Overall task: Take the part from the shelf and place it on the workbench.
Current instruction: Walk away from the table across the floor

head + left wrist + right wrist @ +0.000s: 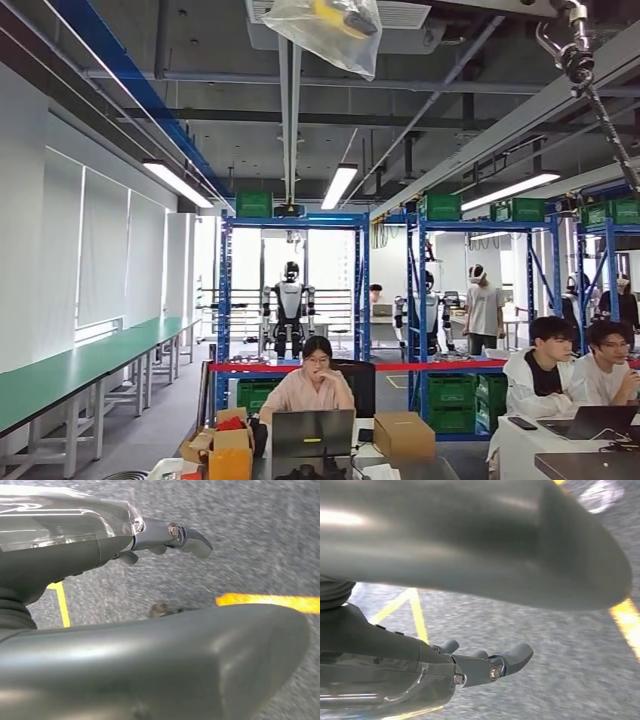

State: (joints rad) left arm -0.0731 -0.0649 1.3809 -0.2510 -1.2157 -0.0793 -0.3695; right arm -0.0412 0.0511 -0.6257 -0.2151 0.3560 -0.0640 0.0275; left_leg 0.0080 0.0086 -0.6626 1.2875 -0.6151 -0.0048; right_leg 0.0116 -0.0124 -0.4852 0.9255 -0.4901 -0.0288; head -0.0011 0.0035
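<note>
Both arms hang: left hand (166, 535) and right hand (486, 662) empty, fingers apart over grey floor. Part probably on blue steel shelf (290, 290) ahead, too far to confirm. Walk closer first.

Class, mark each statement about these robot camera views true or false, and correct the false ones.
1. The left hand holds nothing above a grey floor marked with yellow lines. True.
2. The right hand grips a cardboard box. False: it holds nothing, and its fingers are apart.
3. A green crate sits on top of the blue shelf. True.
4. The long bench on the left of the head view has a red top. False: its top is green.
5. A person sits behind a laptop in the middle of the room. True.
</note>
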